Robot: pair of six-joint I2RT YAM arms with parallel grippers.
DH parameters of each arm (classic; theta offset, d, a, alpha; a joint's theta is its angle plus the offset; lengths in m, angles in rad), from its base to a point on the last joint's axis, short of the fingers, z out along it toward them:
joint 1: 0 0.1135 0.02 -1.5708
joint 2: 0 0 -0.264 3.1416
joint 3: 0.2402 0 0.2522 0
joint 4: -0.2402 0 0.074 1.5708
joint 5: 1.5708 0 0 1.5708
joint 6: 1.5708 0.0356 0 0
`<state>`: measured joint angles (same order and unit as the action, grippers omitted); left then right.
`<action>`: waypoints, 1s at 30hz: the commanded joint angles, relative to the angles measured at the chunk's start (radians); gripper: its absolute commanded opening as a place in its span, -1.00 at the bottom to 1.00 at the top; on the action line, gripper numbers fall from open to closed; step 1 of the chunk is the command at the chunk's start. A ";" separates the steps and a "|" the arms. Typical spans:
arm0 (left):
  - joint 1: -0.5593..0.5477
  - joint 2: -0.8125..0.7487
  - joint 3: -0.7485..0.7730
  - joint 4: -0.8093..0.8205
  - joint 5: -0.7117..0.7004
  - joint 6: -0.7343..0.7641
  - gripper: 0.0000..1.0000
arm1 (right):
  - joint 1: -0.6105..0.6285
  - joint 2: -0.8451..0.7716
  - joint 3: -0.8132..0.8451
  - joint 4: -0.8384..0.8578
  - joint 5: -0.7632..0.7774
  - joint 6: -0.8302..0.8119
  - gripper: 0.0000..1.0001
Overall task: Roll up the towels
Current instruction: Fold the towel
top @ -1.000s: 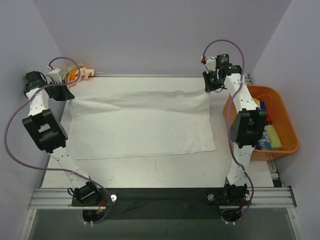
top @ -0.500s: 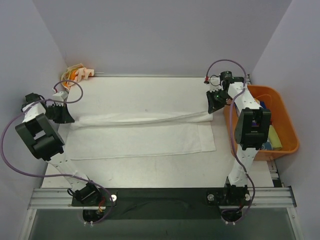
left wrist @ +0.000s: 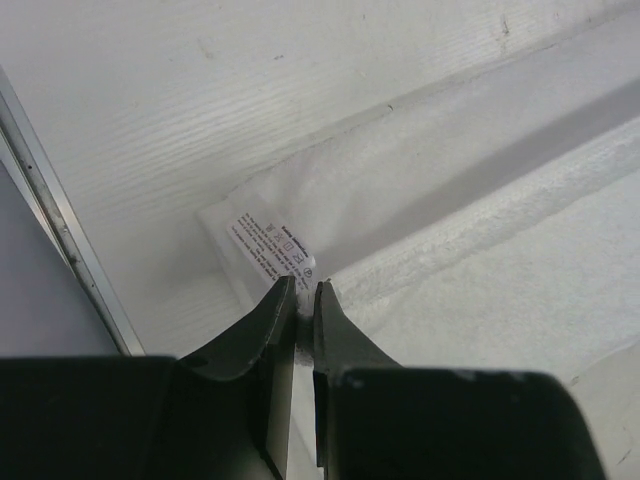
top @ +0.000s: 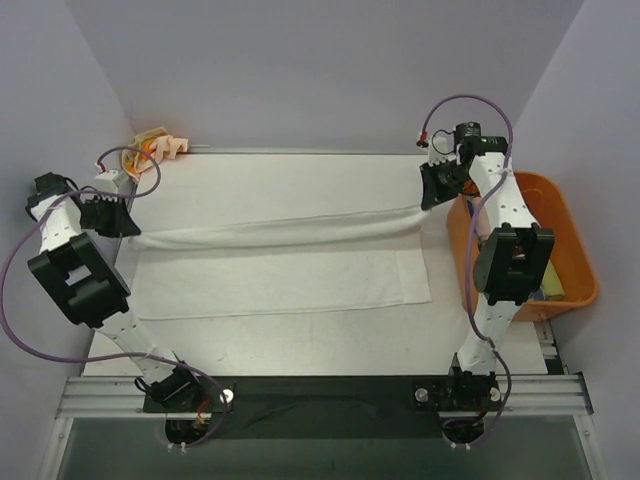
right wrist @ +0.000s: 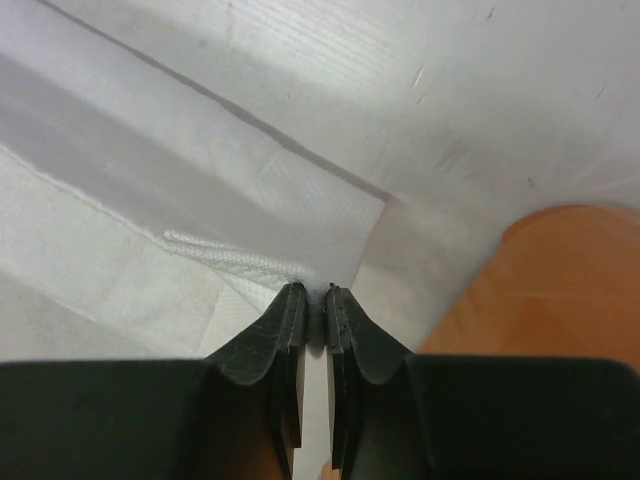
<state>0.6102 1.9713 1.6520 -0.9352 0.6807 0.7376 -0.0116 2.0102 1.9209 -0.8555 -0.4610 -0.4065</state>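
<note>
the surface (top: 300,175) carries your large white towel (top: 280,280) across its middle, long axis running left to right, its far edge lifted and strung between both arms above the flat near half. the orange bin (top: 580,292) sits at the right. your left claw (left wrist: 305,300) is clenched on the far-left corner beside the care label (left wrist: 270,245), and your right claw (right wrist: 315,300) on the far-right corner. each arm has its own end, so the edge should come toward you. the small cream towel (top: 155,143) lies bunched at the far left
</note>
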 commanded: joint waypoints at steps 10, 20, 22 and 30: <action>0.046 -0.172 -0.208 -0.142 -0.139 0.264 -1.00 | -0.010 -0.148 -0.364 -0.083 0.025 -0.124 -1.00; 0.016 -0.014 -0.325 0.065 -0.234 0.077 -1.00 | 0.028 -0.047 -0.470 0.044 0.128 -0.068 -1.00; 0.013 0.012 -0.316 0.091 -0.253 0.048 -1.00 | 0.030 -0.022 -0.461 0.062 0.168 -0.055 -1.00; -0.059 0.086 -0.171 0.142 -0.270 -0.076 -1.00 | 0.039 0.067 -0.313 0.078 0.251 -0.005 -1.00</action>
<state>0.5819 2.0079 1.4078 -0.9497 0.4557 0.6994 0.0269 2.0777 1.5333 -0.7658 -0.2829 -0.4355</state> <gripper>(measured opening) 0.175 0.102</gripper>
